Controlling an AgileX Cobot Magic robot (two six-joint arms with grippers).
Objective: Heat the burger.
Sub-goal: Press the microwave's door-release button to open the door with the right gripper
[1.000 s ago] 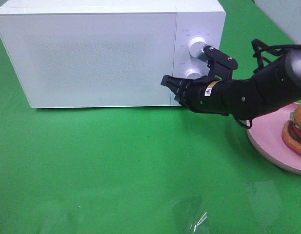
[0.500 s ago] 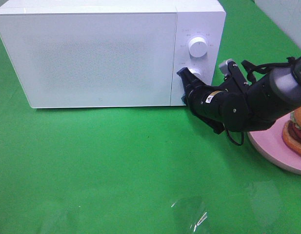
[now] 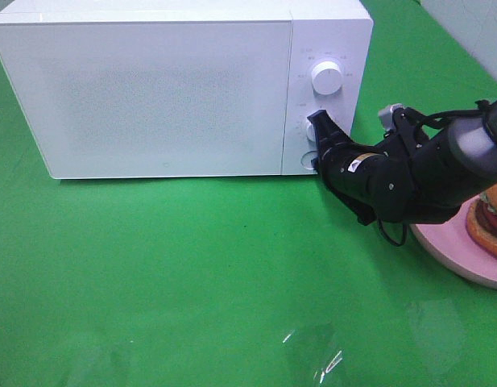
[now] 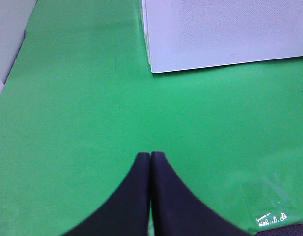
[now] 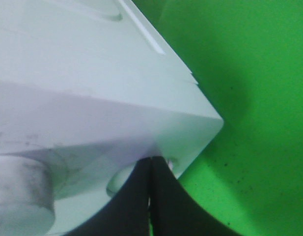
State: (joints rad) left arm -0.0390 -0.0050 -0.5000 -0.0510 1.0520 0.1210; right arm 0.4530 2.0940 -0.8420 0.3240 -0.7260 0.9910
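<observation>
**Right gripper at the microwave's control panel, burger waiting on its plate**

We see the white microwave (image 3: pixel 167 89) standing on the green worktop (image 3: pixel 192 274) with its door closed. The right gripper (image 3: pixel 316 122) reaches in from the right and sits with its tips against the control panel, just below the upper dial (image 3: pixel 326 77). Its two black fingers (image 5: pixel 163 196) are pressed together with nothing between them. In the right wrist view they meet right at the panel's white surface, near the lower corner of the microwave. A white dial (image 5: pixel 18 191) shows close beside them, and we cannot tell from that view which dial it is.

The burger (image 3: pixel 491 218) lies on a pink plate (image 3: pixel 449 246) at the right edge of the high view. It is well apart from the microwave, partly cut off by the frame and partly hidden behind the right arm.

The left gripper (image 4: pixel 150 164) shows only in its own wrist view. Its fingers are together and empty, above bare green worktop, with the microwave's lower front corner some way ahead.
</observation>
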